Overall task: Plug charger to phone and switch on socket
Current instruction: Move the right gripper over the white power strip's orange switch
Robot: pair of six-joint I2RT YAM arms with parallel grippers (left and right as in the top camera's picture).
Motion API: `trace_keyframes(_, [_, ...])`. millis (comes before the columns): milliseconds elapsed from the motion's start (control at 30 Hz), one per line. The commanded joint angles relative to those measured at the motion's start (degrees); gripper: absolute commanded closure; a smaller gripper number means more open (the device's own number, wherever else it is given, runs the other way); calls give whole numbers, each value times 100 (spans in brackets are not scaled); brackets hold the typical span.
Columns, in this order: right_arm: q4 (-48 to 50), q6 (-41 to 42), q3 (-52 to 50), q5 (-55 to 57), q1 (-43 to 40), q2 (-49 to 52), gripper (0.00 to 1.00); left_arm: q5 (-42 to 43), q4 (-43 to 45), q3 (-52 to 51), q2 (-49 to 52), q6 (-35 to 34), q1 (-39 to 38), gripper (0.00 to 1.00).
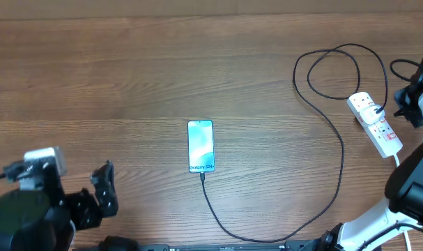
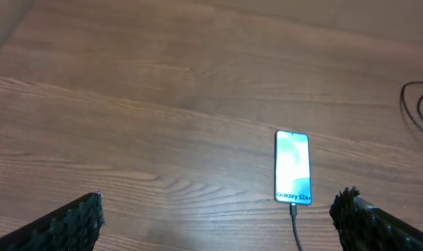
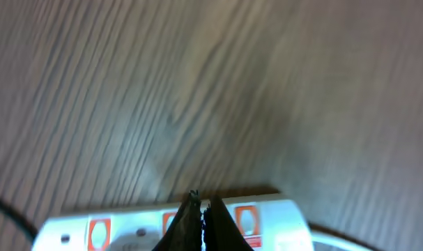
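Note:
The phone (image 1: 201, 146) lies flat mid-table with its light blue screen up; it also shows in the left wrist view (image 2: 293, 167). The thin black charger cable (image 1: 340, 160) runs from the phone's lower edge, where its plug tip (image 2: 293, 207) sits against the port, in a wide loop to the white socket strip (image 1: 375, 123) at the right. My right gripper (image 1: 403, 104) is shut and empty. In the right wrist view its tips (image 3: 201, 200) are over the strip (image 3: 113, 226) between two red switches. My left gripper (image 2: 221, 216) is open and empty, near the front left (image 1: 103, 189).
The charger cable makes a loose loop (image 1: 336, 70) behind the strip. The strip's thick white cord (image 1: 398, 162) leaves toward the right arm's base. Bare wooden tabletop (image 1: 113, 84) spans the left and the back.

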Motion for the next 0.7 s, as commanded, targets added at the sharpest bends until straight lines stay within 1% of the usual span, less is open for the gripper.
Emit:
trace_keyframes(0, [70, -911, 2, -529, 7, 177, 96, -68, 4, -35, -492, -52, 42, 0])
trace_keyframes(200, [46, -951, 2, -562, 9, 485, 96, -68, 4, -35, -1394, -52, 42, 0])
trace_keyframes(433, [68, -1663, 2, -1438, 9, 664, 96, -70, -2, -33, -2295, -52, 42, 0])
trace_keyframes(567, [48, -1661, 0, -1438, 9, 667, 96, -70, -50, -33, -2658, -52, 42, 0])
trace_keyframes(667, [2, -1661, -2, -1432, 9, 671, 96, -70, -262, -33, -2844, -52, 42, 0])
